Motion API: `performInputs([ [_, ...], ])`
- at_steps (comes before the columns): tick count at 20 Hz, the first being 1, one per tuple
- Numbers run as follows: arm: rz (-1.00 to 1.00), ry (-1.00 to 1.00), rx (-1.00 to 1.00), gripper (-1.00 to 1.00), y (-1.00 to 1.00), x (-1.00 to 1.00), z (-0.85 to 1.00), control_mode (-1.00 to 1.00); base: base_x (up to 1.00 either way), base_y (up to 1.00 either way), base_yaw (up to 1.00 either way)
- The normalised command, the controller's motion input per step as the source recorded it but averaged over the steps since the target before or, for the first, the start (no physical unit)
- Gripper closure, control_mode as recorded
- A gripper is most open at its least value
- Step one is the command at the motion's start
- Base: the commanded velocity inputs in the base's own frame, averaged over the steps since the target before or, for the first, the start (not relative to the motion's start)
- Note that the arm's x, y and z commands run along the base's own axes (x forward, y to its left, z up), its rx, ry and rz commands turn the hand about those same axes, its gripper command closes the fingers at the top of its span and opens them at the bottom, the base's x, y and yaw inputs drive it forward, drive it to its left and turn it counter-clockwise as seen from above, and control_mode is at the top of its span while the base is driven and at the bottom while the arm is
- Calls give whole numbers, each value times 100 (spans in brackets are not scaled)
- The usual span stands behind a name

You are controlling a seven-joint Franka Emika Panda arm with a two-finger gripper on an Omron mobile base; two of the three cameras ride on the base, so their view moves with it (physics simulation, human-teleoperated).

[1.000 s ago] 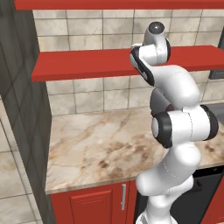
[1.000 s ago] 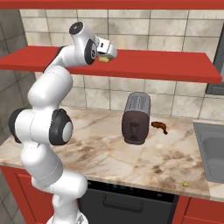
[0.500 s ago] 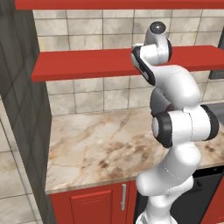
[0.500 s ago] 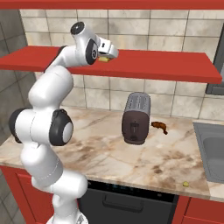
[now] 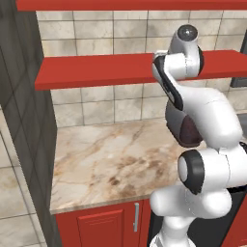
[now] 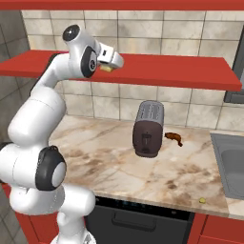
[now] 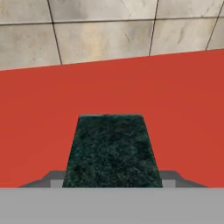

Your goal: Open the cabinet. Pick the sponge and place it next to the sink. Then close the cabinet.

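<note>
**Sponge at the shelf: lift clear before swinging to the sink**

Gripper [image 6: 110, 65] up at the red shelf [image 6: 181, 71], at about 10 o'clock in the right base view. Sponge [image 7: 111, 151] dark side up between the two finger tips in the hand view, bottom centre at 6 o'clock; from the right, a sliver of yellow at the hand. Jaws apparently closed on it, wide gap, though actual contact cannot be told for certain.

Best handled so: raise straight off the shelf, pull back from the tiled wall, then swing toward the sink [image 6: 228, 164] at 3 o'clock, passing above the toaster [image 6: 147, 128]. Set down on the counter [image 6: 95, 157] beside the basin, not inside.

Marble counter [image 6: 109, 162]: toaster [image 6: 147, 128], brown item [image 6: 174, 139], yellow bit [image 6: 202, 200].
</note>
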Motion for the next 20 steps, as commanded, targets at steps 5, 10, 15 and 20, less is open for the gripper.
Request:
performInputs([
  [5,0,-2,0,100,-1,-100,0,-100,0,0,0],
  [10,-6,3,-1,100,-45,-100,-5,-100,0,0,0],
  [15,-22,15,-1,100,-86,-100,-32,-100,0,0,0],
  [20,-21,25,0,100,-98,-75,-56,-100,0,0,0],
])
